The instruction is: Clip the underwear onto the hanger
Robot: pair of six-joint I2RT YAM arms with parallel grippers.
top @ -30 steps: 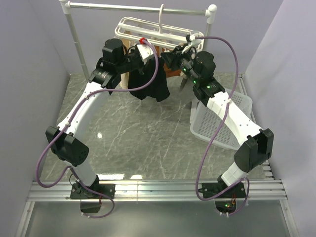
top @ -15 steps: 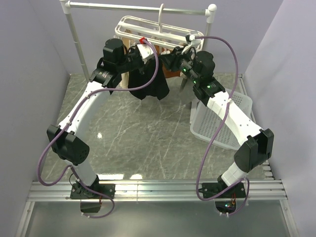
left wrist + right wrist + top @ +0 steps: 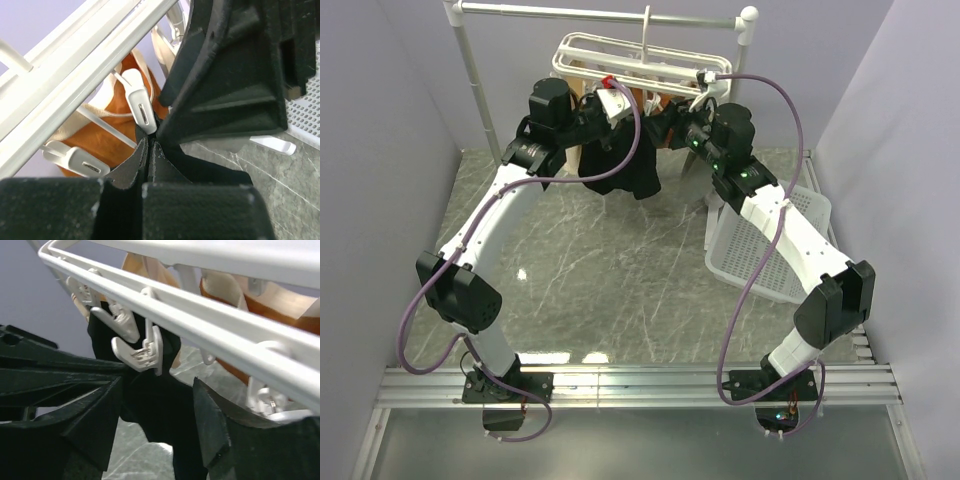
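Observation:
The black underwear point(image 3: 623, 165) hangs below the white hanger point(image 3: 620, 52), bunched at its top edge. My left gripper point(image 3: 620, 112) is shut on that top edge; in the left wrist view its fingertips point(image 3: 150, 142) pinch the fabric right under a white clip point(image 3: 141, 109). My right gripper point(image 3: 665, 118) faces it from the right. Its jaws point(image 3: 157, 405) stand open on either side of the hanging underwear point(image 3: 167, 415), just below a clip point(image 3: 145, 351) whose tip meets the fabric. The hanger's bar point(image 3: 200, 315) runs across above.
The hanger hooks onto a metal rail stand point(image 3: 600, 15) at the back. An orange garment point(image 3: 280, 300) and a beige one point(image 3: 135, 262) hang from other clips. A white laundry basket point(image 3: 770, 250) sits on the marble table at the right.
The right gripper's jaws have opened wider. Both grippers and the underwear have stayed at about the same height.

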